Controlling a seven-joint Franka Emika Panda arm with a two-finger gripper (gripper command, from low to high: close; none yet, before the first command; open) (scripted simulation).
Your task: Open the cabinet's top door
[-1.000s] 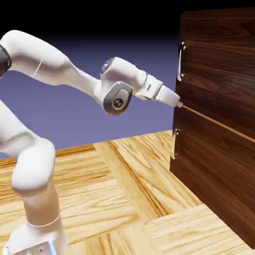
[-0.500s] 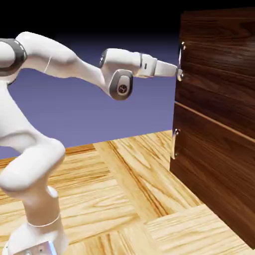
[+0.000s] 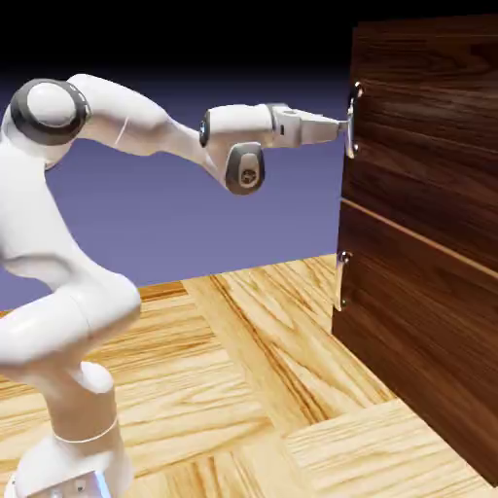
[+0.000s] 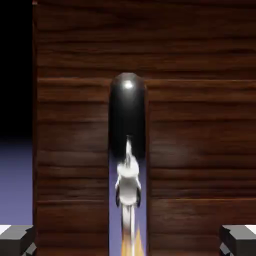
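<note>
And here we are, live at the big dark walnut-brown wood-grain cabinet [image 3: 428,117], with the white two-finger gripper [image 3: 342,124] right up at its front. In the ext. view the fingertips are at the short vertical silver bar handle [image 3: 352,122] of the top door, approx. midway along the bar; whether they touch it, can't tell from here. Over to the hand view: jaws wide apart, one grey tip at the bottom L corner of the picture, the other at the bottom R, and that shiny handle runs up the middle between the two sides, nothing clamped. Mirror finish on it too, w/ a pale reflection of the arm, blue-violet and a bit of tan showing in the metal. The top door itself, a dark wood-grain panel [image 3: 428,170], is directly ahead of the gripper, closed, its handle edge nearest the arm. Below the gripper there's a thin light-brown seam [image 3: 418,235], then the lower dark wood-grain panel [image 3: 409,321], also shut, w/ its own silver bar handle [image 3: 340,282] well under the fingertips. Behind the gripper, the white jointed arm [image 3: 117,107] reaches back to the ext. view's L, wrist approx. level, and way down below lies the pale wood-plank floor [image 3: 224,389].
</note>
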